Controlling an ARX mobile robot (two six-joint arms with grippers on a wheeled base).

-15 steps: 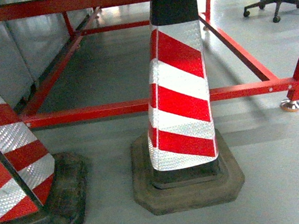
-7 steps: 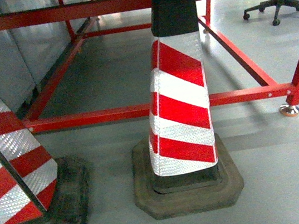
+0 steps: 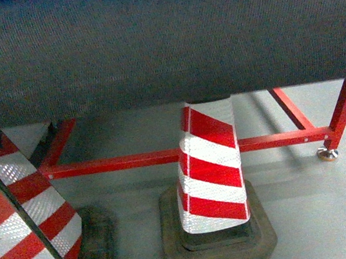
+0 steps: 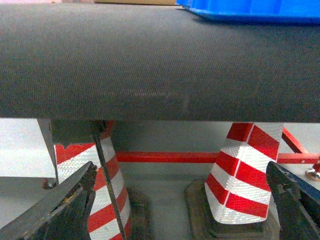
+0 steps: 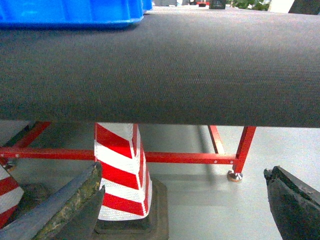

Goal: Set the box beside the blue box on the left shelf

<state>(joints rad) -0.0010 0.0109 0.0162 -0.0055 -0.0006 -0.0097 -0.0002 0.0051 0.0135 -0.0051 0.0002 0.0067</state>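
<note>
Box (image 5: pixel 70 12) shows only as a strip of bright blue plastic at the top edge of both wrist views, sitting on a dark, finely woven table surface (image 3: pixel 160 40) and set back from its near edge. In the right wrist view it lies toward the far left of that surface; in the left wrist view it sits toward the far right. That puts it roughly between the two arms, which I judge suits a two-handed lift. The head view does not show it at all, as the dark surface fills the upper half.

Neither gripper touches the box. The left gripper (image 4: pixel 185 200) hangs below the near edge with its jaws spread wide and nothing between them but open air. The right gripper (image 5: pixel 190 200) is likewise low, jaws wide apart and holding nothing. Both appear to be below the surface level, so I judge the arms must rise before reaching in.

Beneath the surface stands a red-and-white traffic cone (image 3: pixel 210 169) on a dark base, with a second cone (image 3: pixel 23 217) to its left, in front of a red steel frame (image 3: pixel 164 157). The left shelf is not in view.
</note>
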